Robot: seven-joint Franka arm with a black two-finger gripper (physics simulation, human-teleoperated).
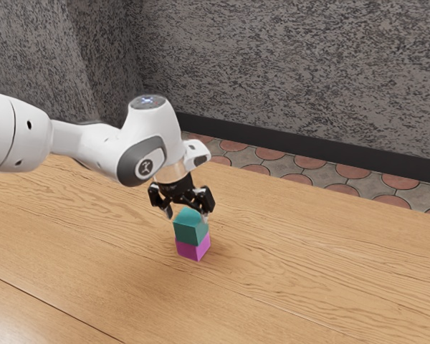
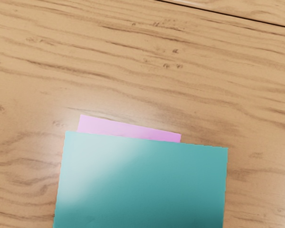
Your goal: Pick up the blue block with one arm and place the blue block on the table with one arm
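Blue block (image 1: 190,231) on pink block (image 1: 192,249), edges misaligned; table (image 1: 308,251) stretches well beyond.

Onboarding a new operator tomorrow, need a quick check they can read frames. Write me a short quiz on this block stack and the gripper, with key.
1. Multiple choice: what is directly beneath the blue-green block?
a) a tray
b) the pink block
c) a bowl

2. True or false: the fingers of the gripper are pressed together.

3. Fill in the blank: the pink block stands on the wooden ____.

Key: 1 b; 2 false, they stand apart; 3 table.
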